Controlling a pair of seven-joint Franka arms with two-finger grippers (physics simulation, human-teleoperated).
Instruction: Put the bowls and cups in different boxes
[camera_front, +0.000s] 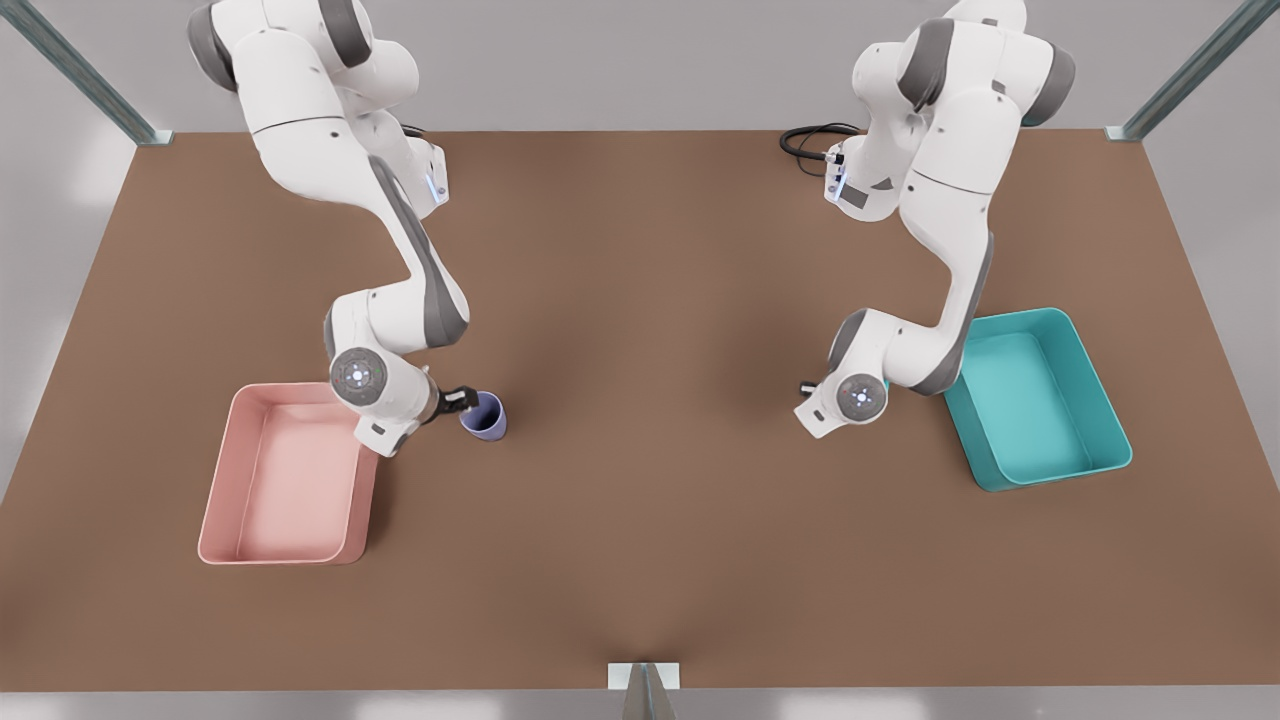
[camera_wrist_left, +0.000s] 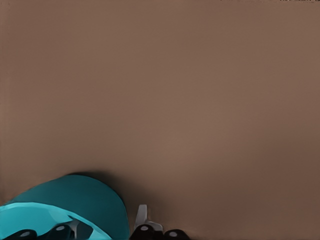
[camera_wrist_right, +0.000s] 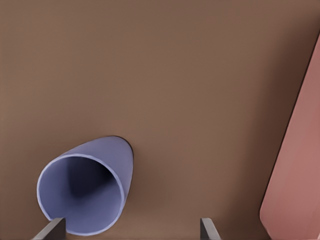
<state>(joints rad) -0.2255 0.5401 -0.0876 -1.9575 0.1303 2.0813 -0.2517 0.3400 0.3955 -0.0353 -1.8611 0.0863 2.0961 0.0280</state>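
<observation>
1. The right gripper (camera_wrist_right: 132, 230), at the arm on the front view's left, has its fingers spread wide and grips nothing; the lavender cup (camera_wrist_right: 85, 192) stands just by one fingertip, off-centre, so I judge a grasp is being lined up.
2. Just to its other side lies the pink box (camera_front: 285, 480), a short carry away.
3. The left gripper (camera_wrist_left: 107, 234) sits at the teal bowl (camera_wrist_left: 75, 207), whether clamped I cannot tell; the teal box (camera_front: 1040, 400) waits beside it.
</observation>
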